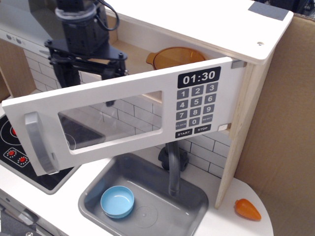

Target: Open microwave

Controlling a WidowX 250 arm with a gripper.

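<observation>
The microwave [197,24] is a wide wooden box up on the wall. Its white door [123,87] is swung far open toward me, hinged at the right. The door carries a grey bar handle [38,142], a clear window [113,120] and a black keypad [197,105] whose clock reads 01:30. An orange bowl [174,56] sits inside the cavity. My black gripper [83,78] hangs just behind the door's top edge, at the left of the opening. Its fingers [112,66] are spread apart and hold nothing. The fingertips are partly hidden by the door.
A black stovetop [15,147] with red rings lies at the lower left. A grey sink [187,196] holds a blue bowl [117,201], with a dark faucet [172,167] behind it. An orange toy carrot [247,209] lies on the counter. A cardboard wall [285,123] stands at the right.
</observation>
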